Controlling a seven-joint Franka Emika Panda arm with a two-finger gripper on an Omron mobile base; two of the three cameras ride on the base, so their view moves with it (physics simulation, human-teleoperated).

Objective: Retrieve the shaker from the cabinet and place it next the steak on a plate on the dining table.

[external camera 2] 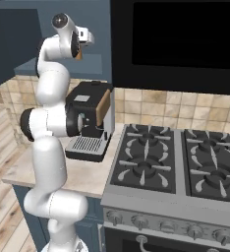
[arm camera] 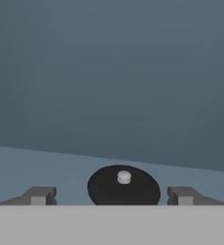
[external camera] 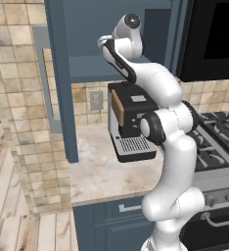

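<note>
Both fingertips (arm camera: 37,196) of the gripper (arm camera: 111,196) stand wide apart on either side of the shaker (arm camera: 124,185), its dark cap between them, neither visibly touching it, on the cabinet (arm camera: 109,72) shelf.

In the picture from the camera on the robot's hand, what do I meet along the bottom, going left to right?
Left fingertip → the shaker's dark round cap with its pale knob, between the tips → right fingertip; all on the cabinet's blue shelf.

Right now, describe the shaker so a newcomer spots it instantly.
Find the slate-blue cabinet above the counter; the gripper reaches in over its flat blue shelf. The shaker stands between the open fingers, seen from above as a round dark cap with a small pale knob.
</note>
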